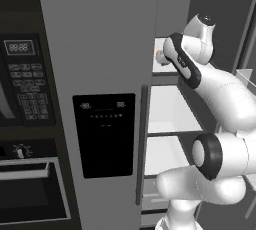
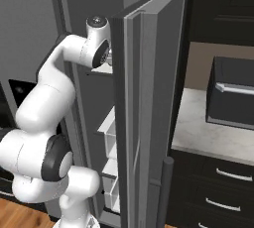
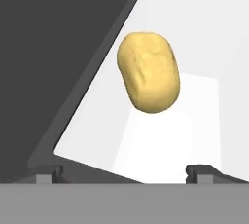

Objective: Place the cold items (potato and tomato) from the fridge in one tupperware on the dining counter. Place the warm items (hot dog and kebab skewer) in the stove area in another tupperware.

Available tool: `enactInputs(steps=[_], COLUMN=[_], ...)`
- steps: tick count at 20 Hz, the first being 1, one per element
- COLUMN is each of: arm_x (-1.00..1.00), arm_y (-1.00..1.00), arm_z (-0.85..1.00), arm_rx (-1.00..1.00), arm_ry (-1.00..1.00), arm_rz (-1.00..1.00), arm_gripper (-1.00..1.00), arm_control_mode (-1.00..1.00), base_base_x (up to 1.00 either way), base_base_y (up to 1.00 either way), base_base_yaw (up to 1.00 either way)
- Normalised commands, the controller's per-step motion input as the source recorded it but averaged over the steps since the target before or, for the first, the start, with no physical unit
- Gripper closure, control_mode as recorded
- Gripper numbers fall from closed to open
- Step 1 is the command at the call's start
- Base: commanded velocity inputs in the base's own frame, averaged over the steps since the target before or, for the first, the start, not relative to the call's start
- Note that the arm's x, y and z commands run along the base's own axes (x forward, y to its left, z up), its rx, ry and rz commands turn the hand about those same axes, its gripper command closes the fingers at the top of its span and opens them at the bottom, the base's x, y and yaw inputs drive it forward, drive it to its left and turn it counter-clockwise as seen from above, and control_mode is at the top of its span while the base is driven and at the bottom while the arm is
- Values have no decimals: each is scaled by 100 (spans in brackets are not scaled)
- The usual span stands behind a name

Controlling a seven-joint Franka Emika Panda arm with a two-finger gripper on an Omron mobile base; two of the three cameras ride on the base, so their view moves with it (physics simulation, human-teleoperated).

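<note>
One potato, ahead between spread fingers

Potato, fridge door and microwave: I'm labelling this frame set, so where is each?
Potato [image 3: 148, 72]: hand view, middle of its yellow skin.
Fridge door [image 2: 144, 113]: right base view, the open door's edge face.
Microwave [image 1: 22, 81]: left base view, its keypad panel.

The potato lies on a fridge shelf, ahead of the end effector.
</note>
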Motion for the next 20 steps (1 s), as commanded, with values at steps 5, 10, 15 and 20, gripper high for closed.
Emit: enactInputs(steps=[5,10,15,20], arm_x=[46,38,34,28], arm_y=[0,0,0,0], arm_z=[-8,-4,0,-5], arm_rx=[-2,-1,0,0], arm_ry=[-3,0,0,0], arm_rz=[0,0,0,0], arm_gripper=[-100,-100,-100,-100], arm_control_mode=[-100,-100,-100,-100], base_base_x=[0,0,0,0], base_base_y=[0,0,0,0], base_base_yaw=[0,0,0,0])
